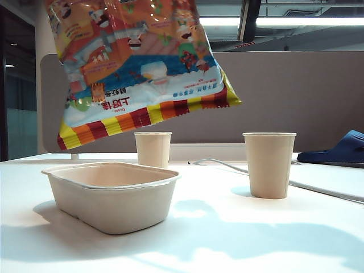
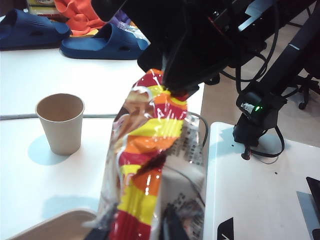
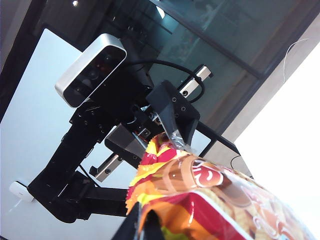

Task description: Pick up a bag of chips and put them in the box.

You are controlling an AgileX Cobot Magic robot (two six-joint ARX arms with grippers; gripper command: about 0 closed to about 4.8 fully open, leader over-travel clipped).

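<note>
Bag of chips (image 1: 142, 62) hangs in the air at the left of the exterior view, well clear of the table (image 1: 227, 227). Its red, orange and yellow striped edge is lowest and slopes down to the left, and its print is upside down. The box (image 1: 114, 207) sits on the table below it, and the two are apart.

Neither gripper shows in the exterior view. In the left wrist view the bag stretches between the two of them. The left gripper (image 2: 134, 229) is at one striped end. Its jaws stand partly apart with that end between them, and I cannot tell whether they press it. The right gripper (image 2: 174, 90) is at the other end, with its jaws clamped tight on the crimped striped seam.

Behind the right part of the box stands a paper cup (image 1: 153, 149). A second paper cup (image 1: 269, 165) stands nearer the camera, right of the middle. A thin cable (image 1: 216, 164) lies between them on the table. At the far right edge, further back, lies a blue slipper (image 1: 338, 149).
</note>
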